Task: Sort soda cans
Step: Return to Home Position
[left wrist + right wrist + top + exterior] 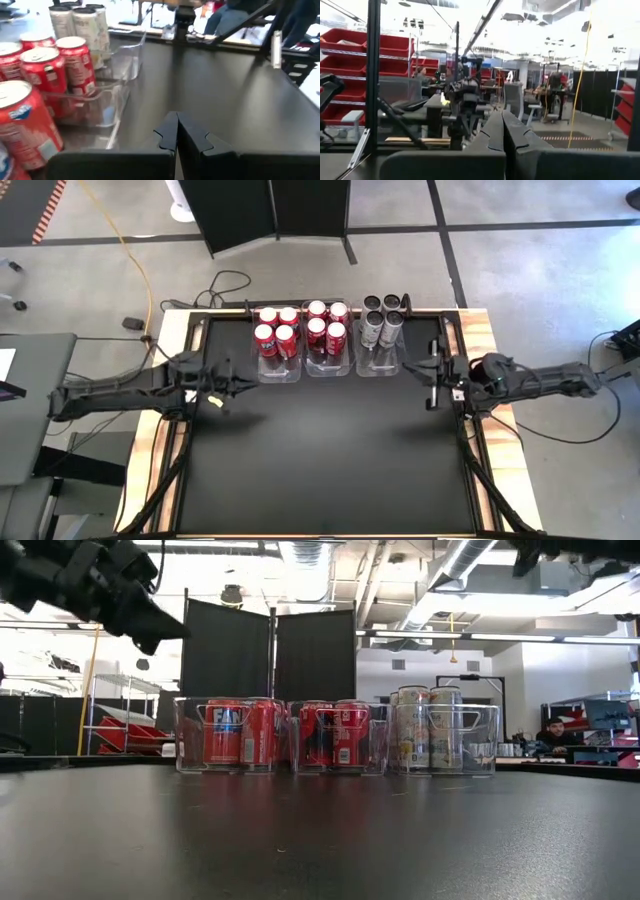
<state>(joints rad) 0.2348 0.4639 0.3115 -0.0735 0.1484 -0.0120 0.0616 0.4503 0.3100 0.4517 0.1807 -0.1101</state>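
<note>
- Sorting looked done at table [330, 460] 12 o'clock: red cans [277, 335] in two bins [281, 374], silver cans [383, 322] in third.
- Left gripper [226, 388] at 9 o'clock, right gripper [428, 372] at 3; both pressed together, empty.
- Homing likely needed outward retraction, clear of bins.

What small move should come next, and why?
Probably retract both arms home: the red soda cans and silver cans all sit in the clear bins, and the left gripper and right gripper are shut and empty.
</note>
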